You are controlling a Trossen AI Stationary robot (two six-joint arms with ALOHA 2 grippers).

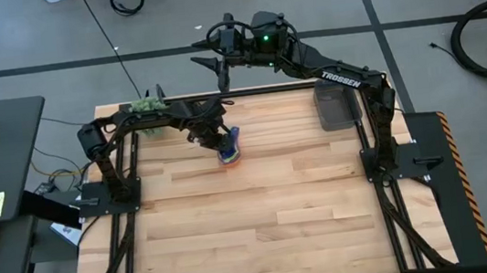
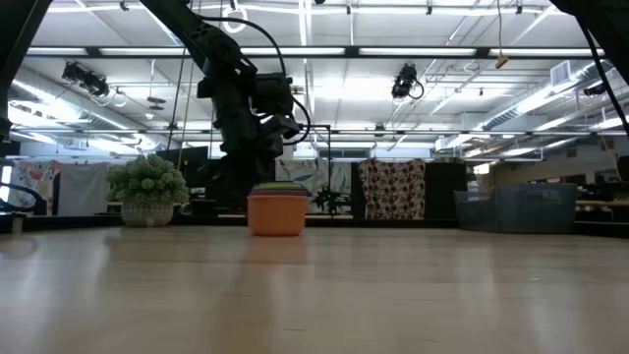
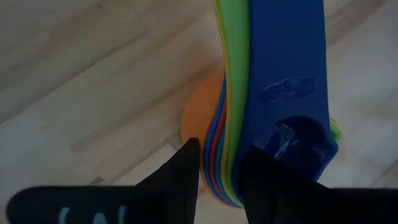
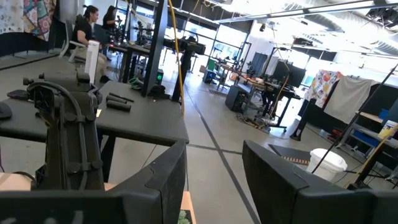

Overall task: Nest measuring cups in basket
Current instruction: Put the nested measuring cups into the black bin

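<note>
The measuring cups (image 1: 229, 147) sit nested in one stack at the far middle of the table. The orange one (image 2: 276, 213) is at the bottom and stands on the wood; the dark blue one (image 3: 286, 74) is on top. My left gripper (image 3: 221, 165) reaches slanting down from the left and is shut on the stack's side wall. The dark grey basket (image 1: 337, 107) stands at the far right of the table and shows in the low view (image 2: 516, 208). My right gripper (image 4: 214, 180) is open with nothing in it, held level and high over the table's far edge (image 1: 209, 62). My left gripper pinches the stacked walls (image 3: 222, 155) of the nested cups between its two fingers. One finger (image 3: 183, 177) lies against the orange and red side, the other (image 3: 273, 186) on the dark blue cup's inner wall. The fingers come slanting down from the table's left. The stack stands on the table.
A fuzzy green plant in a pot (image 1: 146, 104) stands at the far left corner and shows in the low view (image 2: 147, 192). The near half of the wooden table (image 1: 264, 235) is bare wood. Black arm frames run along both sides.
</note>
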